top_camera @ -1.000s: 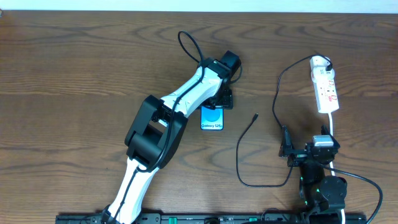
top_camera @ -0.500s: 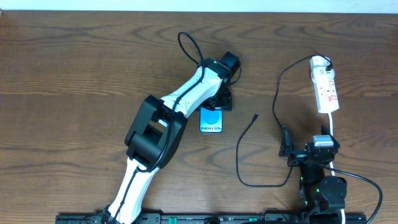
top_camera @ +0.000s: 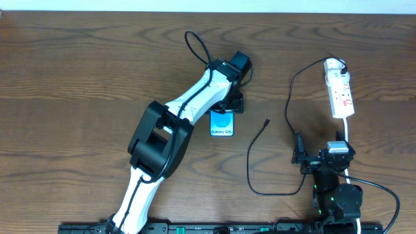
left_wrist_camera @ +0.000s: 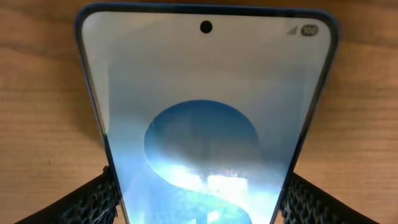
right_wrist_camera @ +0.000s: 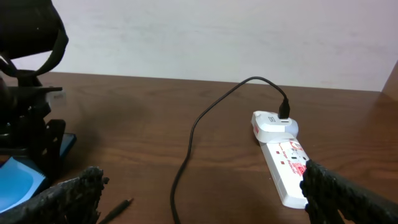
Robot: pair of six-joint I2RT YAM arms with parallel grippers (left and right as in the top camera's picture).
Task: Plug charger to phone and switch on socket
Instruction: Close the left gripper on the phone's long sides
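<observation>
The left jaws, at the end of the white-and-black left arm (top_camera: 195,101), are closed on the slim rectangular phone with a light-blue screen (top_camera: 221,123). In the left wrist view a black ribbed pad (left_wrist_camera: 99,199) sits against one long edge and its partner against the other. The phone lies flat on the brown wooden table (top_camera: 78,78), screen up. Its end with the camera hole points away from the jaws, and the end printed "Galaxy S25+" shows in the overhead view.

The right jaws stand wide apart and hold nothing. One black textured finger (right_wrist_camera: 74,196) shows at the lower left of the right wrist view, the other at the lower right.

The long thin black charger cable (top_camera: 249,162) lies slack on the table. Its small connector tip (top_camera: 268,121) rests between the two sets of jaws, off to the side of the left jaws and clear of the phone. The cable loops back close by the right jaws, then runs ahead of them into a white adapter (top_camera: 334,64). That adapter is plugged into the far end of the white elongated power strip with red markings (top_camera: 340,94), which lies ahead of the right jaws. Whether its switches are on or off I cannot tell.
</observation>
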